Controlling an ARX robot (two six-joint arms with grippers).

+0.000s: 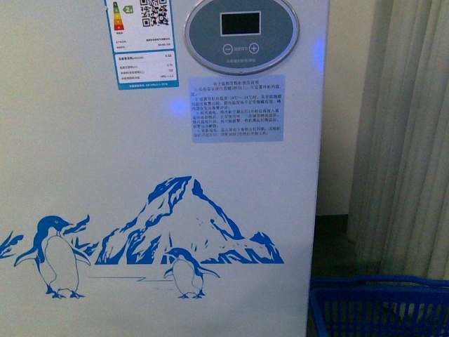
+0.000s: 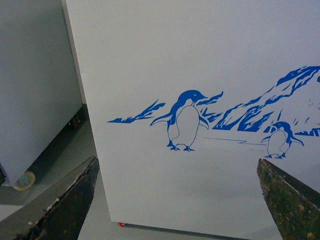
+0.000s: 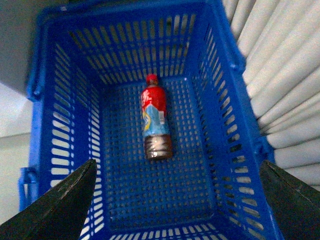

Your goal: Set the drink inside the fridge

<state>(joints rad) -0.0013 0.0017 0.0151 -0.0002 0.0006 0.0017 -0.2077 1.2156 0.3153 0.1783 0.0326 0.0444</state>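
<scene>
The drink, a small bottle with a red cap, red label and dark liquid, lies on its side on the floor of a blue mesh basket. My right gripper hangs open above the basket, apart from the bottle. The fridge, white with a blue penguin-and-mountain graphic, fills the front view. It also fills the left wrist view, with a small red wheel under its corner. My left gripper is open and empty, facing the fridge's front wall. The fridge's lid is out of view.
The basket's rim shows at the lower right of the front view, beside the fridge. Pale curtains hang behind it. A grey-white cabinet on casters stands beside the fridge. An oval control panel sits high on the fridge front.
</scene>
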